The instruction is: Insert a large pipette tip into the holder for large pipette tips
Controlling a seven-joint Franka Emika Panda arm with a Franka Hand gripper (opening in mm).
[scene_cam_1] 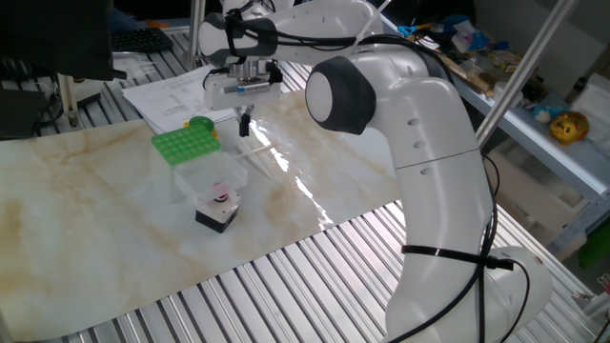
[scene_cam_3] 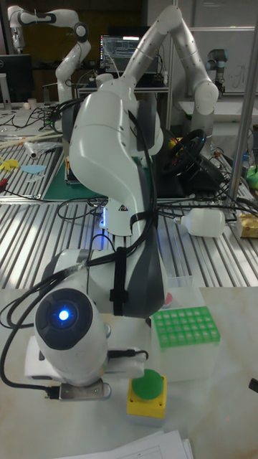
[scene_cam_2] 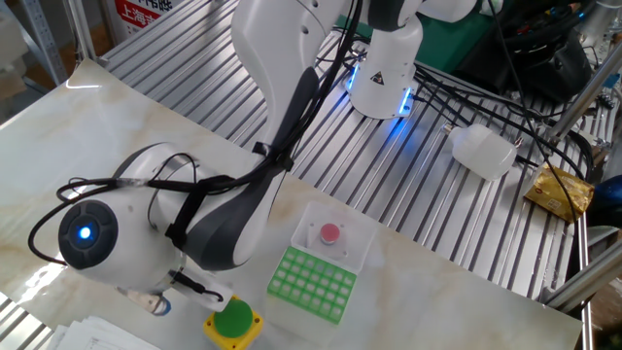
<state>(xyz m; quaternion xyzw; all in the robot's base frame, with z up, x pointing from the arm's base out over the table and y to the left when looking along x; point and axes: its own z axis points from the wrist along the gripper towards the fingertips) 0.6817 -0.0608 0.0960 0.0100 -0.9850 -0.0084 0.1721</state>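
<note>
Pipette tip, thin and whitish, lies flat on the marbled tabletop just below the gripper, a little toward the near side of it. The gripper hangs above the tip without touching it, its dark fingers pointing straight down; they are too small and close together from here to say whether they are apart or closed, and I can't see anything between them. Off to the gripper's side stands the green rack, its grid of holes facing up, with the round green-and-yellow knob right against its far corner. Nearer the table's front edge than the gripper sits a small black box with a red button. Behind the gripper, papers lie on the slatted bench.
</note>
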